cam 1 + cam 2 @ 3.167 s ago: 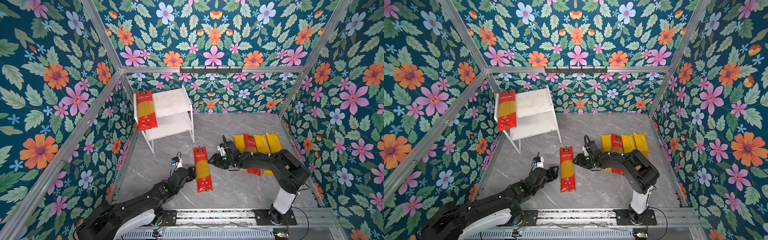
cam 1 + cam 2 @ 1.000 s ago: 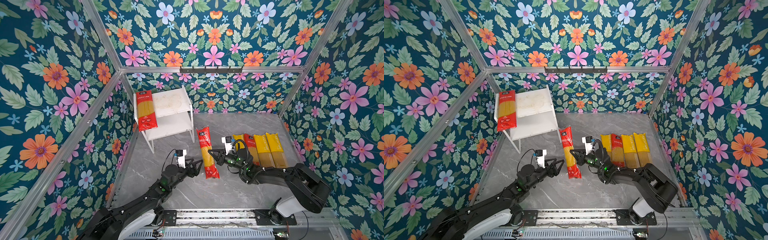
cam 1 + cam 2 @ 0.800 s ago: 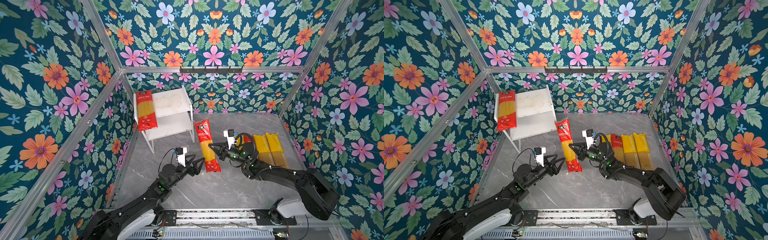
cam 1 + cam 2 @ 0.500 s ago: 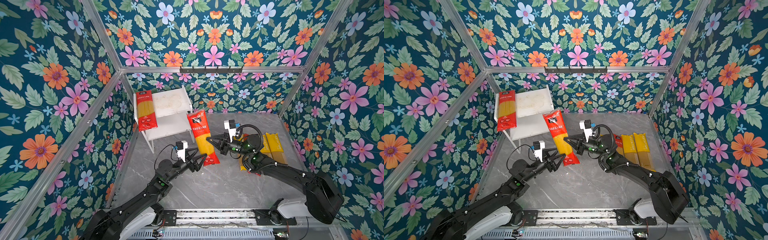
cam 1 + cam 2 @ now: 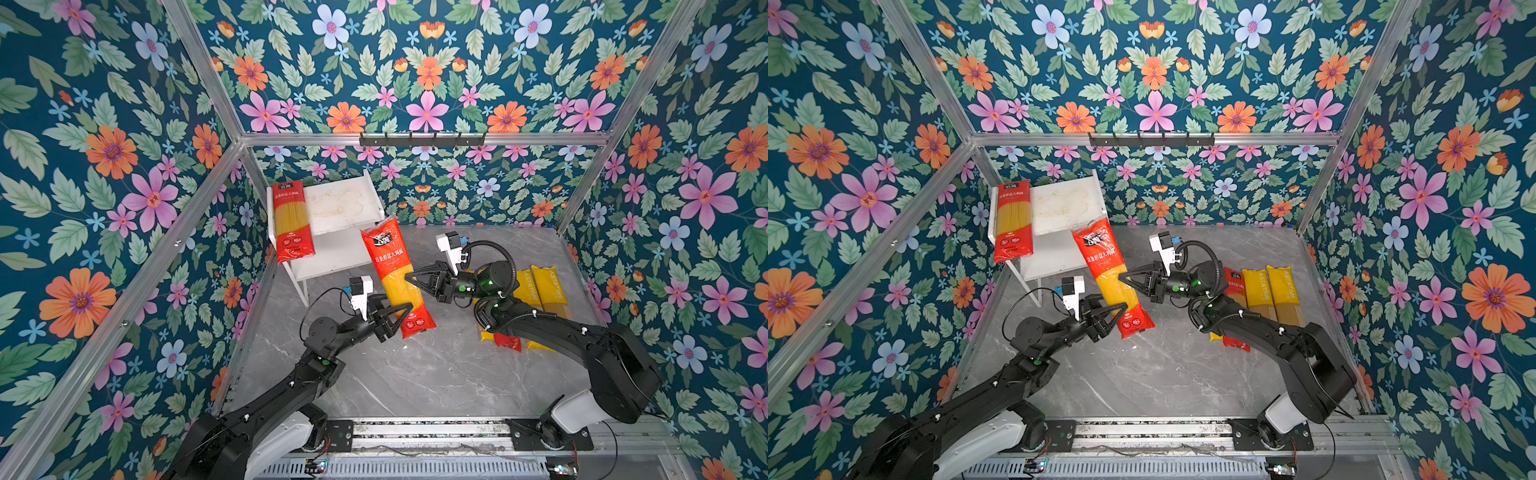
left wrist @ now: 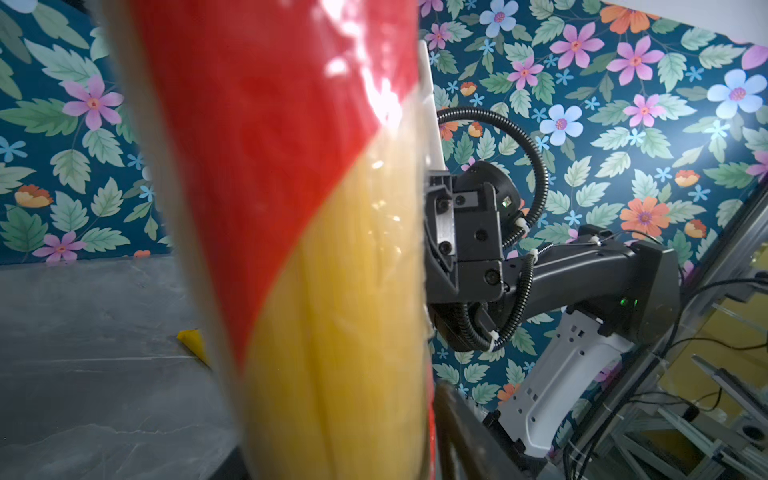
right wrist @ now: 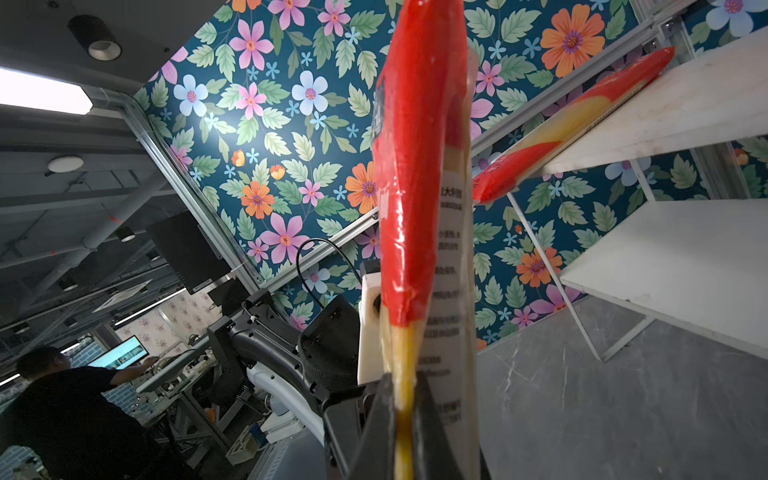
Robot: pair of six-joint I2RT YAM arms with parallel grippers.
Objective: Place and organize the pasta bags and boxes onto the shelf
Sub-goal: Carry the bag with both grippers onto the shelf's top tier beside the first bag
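The red-ended, clear-middled spaghetti bag (image 5: 395,270) hangs tilted just right of the white two-tier shelf (image 5: 345,249). The right gripper (image 5: 410,278) pinches its edge. The left gripper (image 5: 402,316) straddles its near end, grip unclear. Likely mid-handover; next, level it onto the shelf.

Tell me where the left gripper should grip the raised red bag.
Probably its lower red end, from the side facing the left arm, jaws across the flat faces: the raised red bag hangs tilted, and the right gripper pinches its opposite edge mid-length.
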